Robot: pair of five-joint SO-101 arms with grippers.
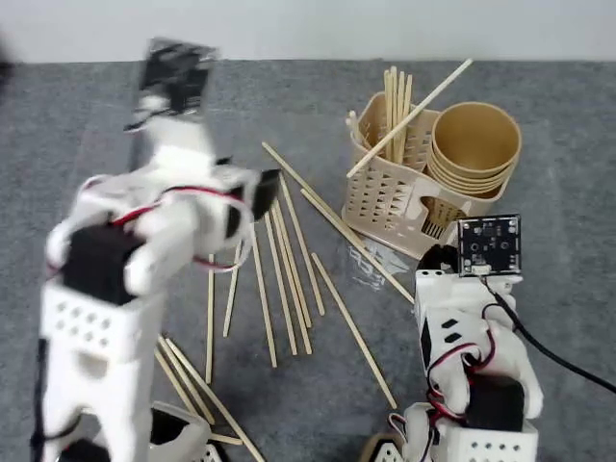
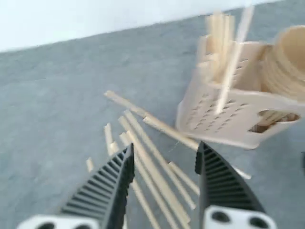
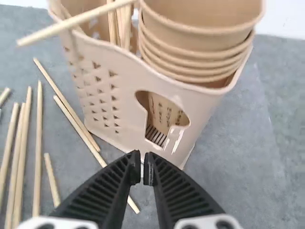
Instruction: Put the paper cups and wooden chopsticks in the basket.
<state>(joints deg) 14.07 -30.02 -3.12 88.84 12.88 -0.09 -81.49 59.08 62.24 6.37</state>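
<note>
Right gripper point(image 3: 142, 168): jaws closed together, nothing between them. Basket point(image 3: 109, 95) just ahead of the tips, not touching. Stacked paper cups point(image 3: 200, 43) sit in one compartment, upright chopsticks point(image 3: 116, 24) in the other.

Left gripper point(image 2: 164, 160): jaws partly open, empty, above loose wooden chopsticks point(image 2: 153, 162) on grey mat point(image 2: 57, 95); basket farther ahead.

High view: clear wrapper point(image 1: 371, 262) at the basket's foot, any print too small to read.
</note>
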